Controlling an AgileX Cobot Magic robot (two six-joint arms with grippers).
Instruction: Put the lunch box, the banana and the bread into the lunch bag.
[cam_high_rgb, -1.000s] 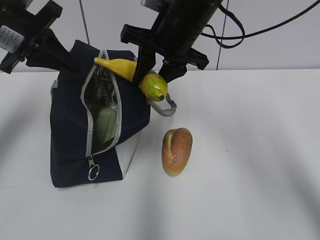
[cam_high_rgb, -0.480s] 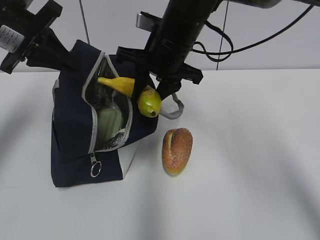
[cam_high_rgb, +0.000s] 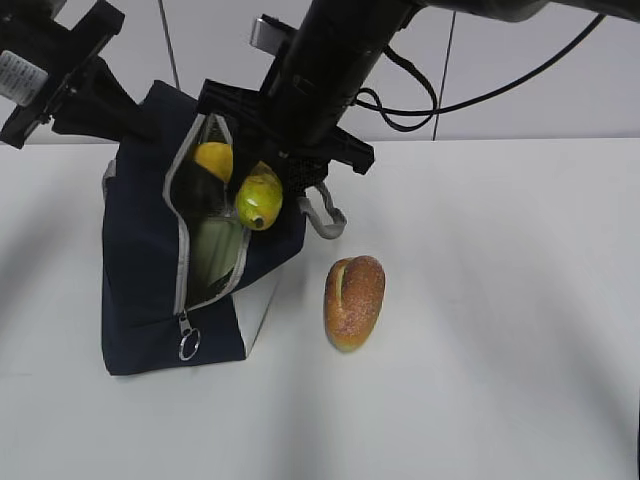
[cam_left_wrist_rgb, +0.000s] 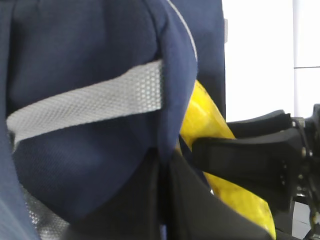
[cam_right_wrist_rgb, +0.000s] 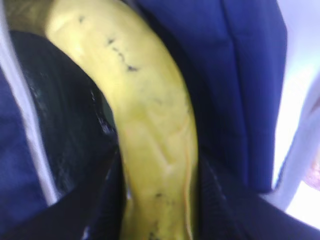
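Curved, smooth yellow banana (cam_high_rgb: 248, 190) clamped in the right gripper (cam_high_rgb: 262, 172) over the unzipped mouth of the navy fabric lunch bag (cam_high_rgb: 145, 270), greenish tip toward the near side. Pale green lunch box (cam_high_rgb: 215, 250) inside, behind the grey zipper teeth. Left gripper (cam_high_rgb: 105, 105) pinched shut on the bag's far upper edge, by the woven grey strap (cam_left_wrist_rgb: 85, 102). Oval, speckled golden bread (cam_high_rgb: 354, 300) lying on the white table (cam_high_rgb: 500, 330), right of the bag.

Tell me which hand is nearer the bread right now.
Right. The right hand holds the banana at the lunch bag opening, just up-left of the bread. The left hand is at the bag's far top corner, farther away.
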